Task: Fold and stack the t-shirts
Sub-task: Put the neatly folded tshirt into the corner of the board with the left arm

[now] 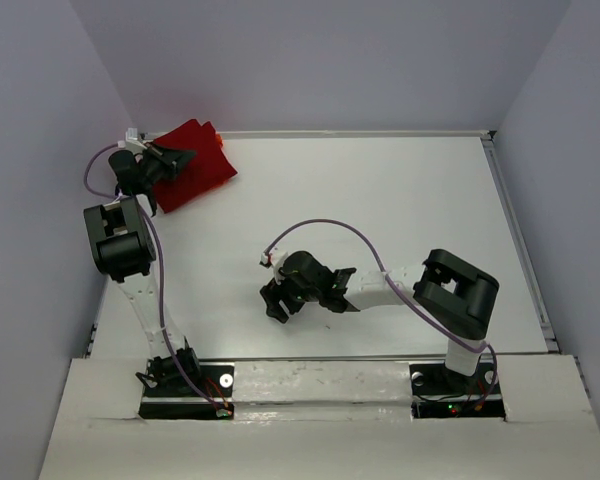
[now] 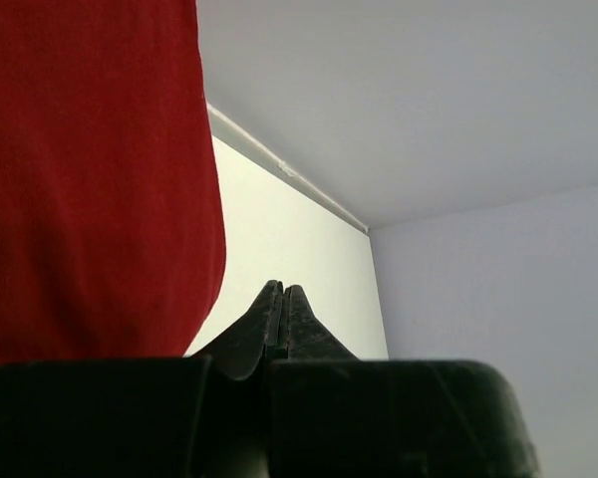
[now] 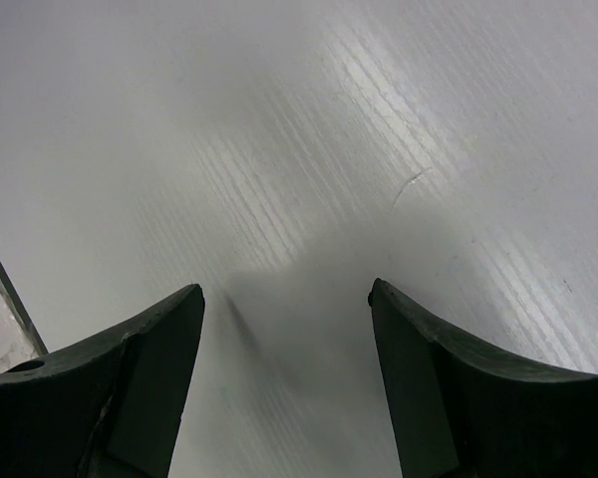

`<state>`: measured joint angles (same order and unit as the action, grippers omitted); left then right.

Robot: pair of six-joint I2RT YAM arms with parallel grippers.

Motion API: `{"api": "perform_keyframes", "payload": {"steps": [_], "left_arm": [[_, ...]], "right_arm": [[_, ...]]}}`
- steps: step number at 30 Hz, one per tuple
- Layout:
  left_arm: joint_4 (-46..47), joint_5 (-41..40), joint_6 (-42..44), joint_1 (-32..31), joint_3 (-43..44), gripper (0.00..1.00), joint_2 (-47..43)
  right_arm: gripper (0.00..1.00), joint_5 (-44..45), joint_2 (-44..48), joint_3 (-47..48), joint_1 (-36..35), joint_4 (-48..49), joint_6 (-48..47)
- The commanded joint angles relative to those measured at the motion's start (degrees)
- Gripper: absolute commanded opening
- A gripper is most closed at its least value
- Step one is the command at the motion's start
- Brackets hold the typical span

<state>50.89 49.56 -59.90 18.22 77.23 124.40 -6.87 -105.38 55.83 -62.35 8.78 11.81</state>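
A dark red t-shirt (image 1: 198,165) lies folded in the far left corner of the table (image 1: 380,220). A thin, brighter orange edge (image 1: 218,132) peeks out at its far corner. My left gripper (image 1: 183,158) hovers over the shirt's left part. In the left wrist view this left gripper (image 2: 282,290) is shut, fingertips pressed together with nothing between them. The red cloth (image 2: 90,179) fills the space to their left. My right gripper (image 1: 274,303) hangs open over bare table near the middle front. In its own view the right gripper (image 3: 284,294) has only white tabletop between its fingers.
Grey walls (image 1: 310,60) enclose the table on the far, left and right sides. A metal strip (image 1: 515,230) runs along the right edge. A purple cable (image 1: 330,225) arcs above the right arm.
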Motion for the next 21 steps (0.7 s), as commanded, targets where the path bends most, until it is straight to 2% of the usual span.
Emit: {"api": "perform_keyframes", "payload": {"steps": [1, 14, 21], "left_arm": [[-0.3, 1.2, -0.1, 0.1, 3.4, 0.0, -5.0], [2.5, -0.3, -2.7, -0.2, 8.4, 0.0, 6.8], [-4.1, -1.7, -0.6, -0.1, 9.9, 0.0, 11.0]], "right_arm": [[0.73, -1.5, -4.7, -2.4, -1.0, -10.5, 0.6], [0.73, -1.0, -3.9, -3.5, -1.0, -10.4, 0.8], [0.73, -0.9, -4.0, -3.4, -1.0, -10.5, 0.8]]}}
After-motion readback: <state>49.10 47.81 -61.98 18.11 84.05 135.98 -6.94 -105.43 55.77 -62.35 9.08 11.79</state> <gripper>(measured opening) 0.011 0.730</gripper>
